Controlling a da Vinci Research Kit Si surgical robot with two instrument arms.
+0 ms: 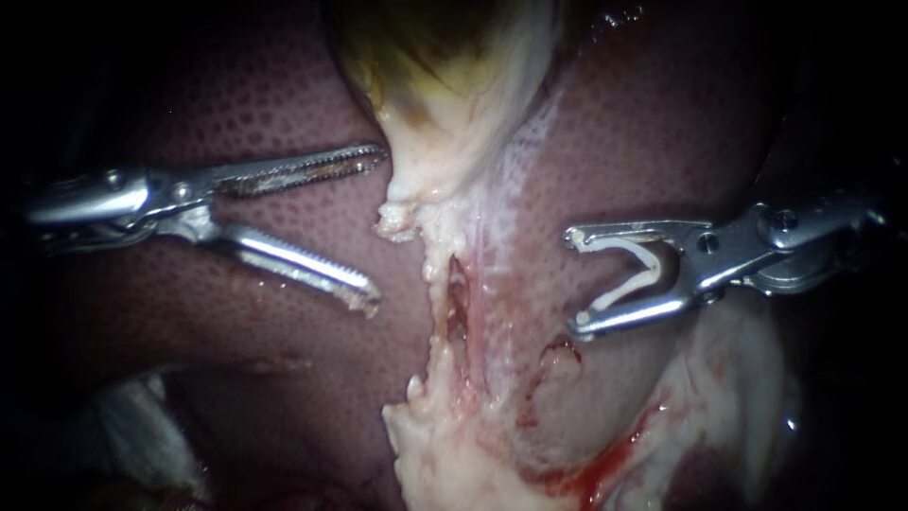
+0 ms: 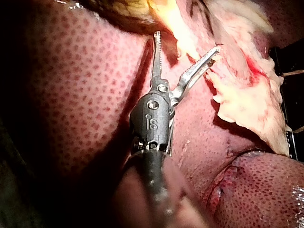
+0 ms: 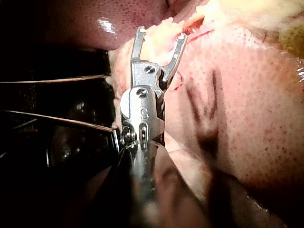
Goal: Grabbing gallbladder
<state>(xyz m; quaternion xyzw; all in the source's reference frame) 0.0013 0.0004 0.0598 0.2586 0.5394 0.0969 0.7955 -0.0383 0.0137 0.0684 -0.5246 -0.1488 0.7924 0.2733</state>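
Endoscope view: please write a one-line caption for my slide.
Left instrument, jaws open, beside the gallbladder's pale lower end; right instrument holds a white clip between its jaws, over the liver.

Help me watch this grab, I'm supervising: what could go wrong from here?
The left instrument is wide open at the gallbladder's ragged pale edge; biting only that thin fringe could tear it. Its toothed lower tip lies over the liver and might scrape it while closing. The right instrument holds a clip close above the liver and could snag it.
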